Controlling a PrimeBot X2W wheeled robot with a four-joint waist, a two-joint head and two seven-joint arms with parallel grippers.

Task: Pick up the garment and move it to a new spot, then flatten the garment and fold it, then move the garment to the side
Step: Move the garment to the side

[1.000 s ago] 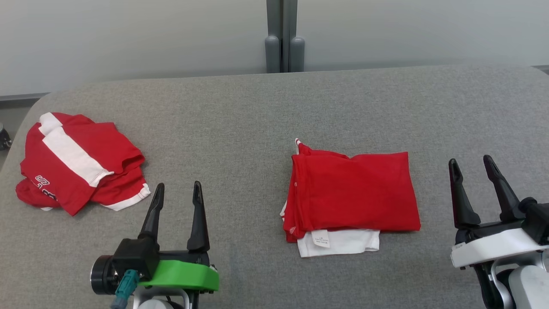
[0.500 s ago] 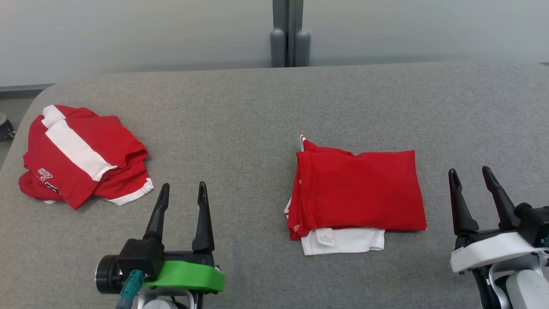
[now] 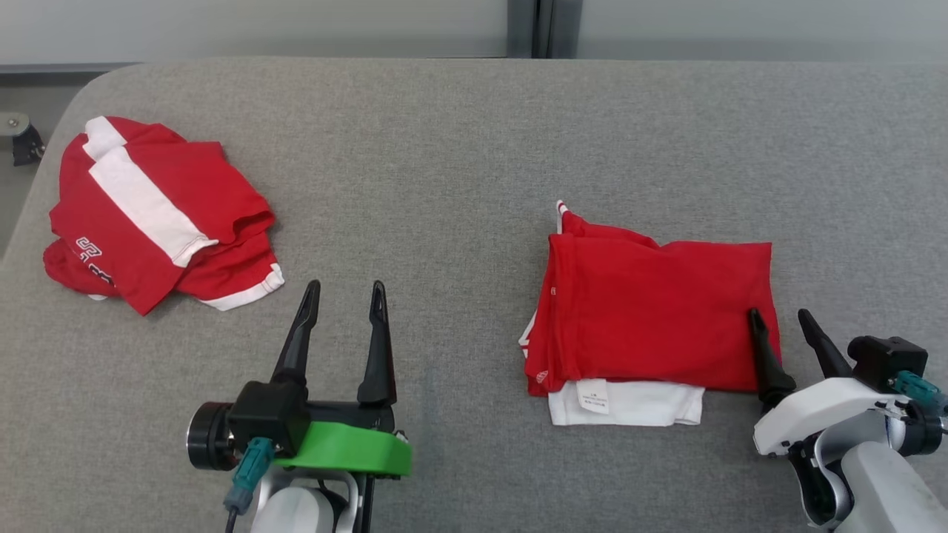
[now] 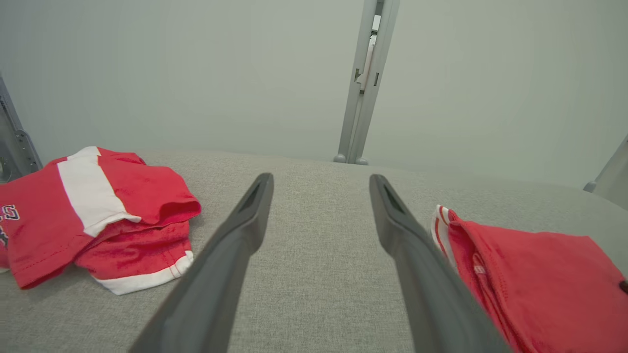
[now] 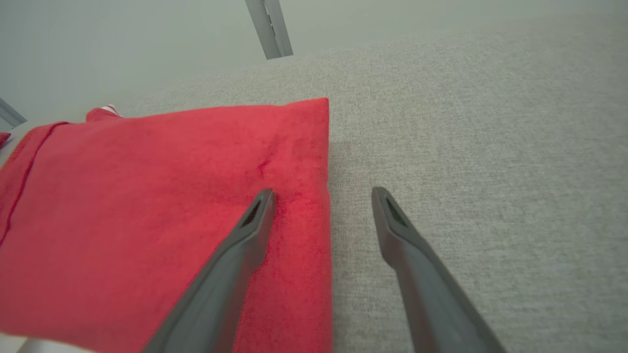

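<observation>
Since the earlier frame the head camera has been tipped down, so the whole scene is shifted. Relative to the folded garment, the right jaws have been brought in from well off its right edge.

Folded garment: red over a white layer, flat on the counter, centre right of the head view.

Right jaws: spread wide, holding nothing. In the right wrist view one finger is seen over the red cloth and the other over bare counter, so the edge is straddled. Contact cannot be judged.

Left jaws: wide, empty, at lower left over bare counter.

A crumpled garment is noted at upper left.

Judged step: folding done, move to the side being started. Next: the jaws to be lowered and closed on all layers, so the fold is kept.
</observation>
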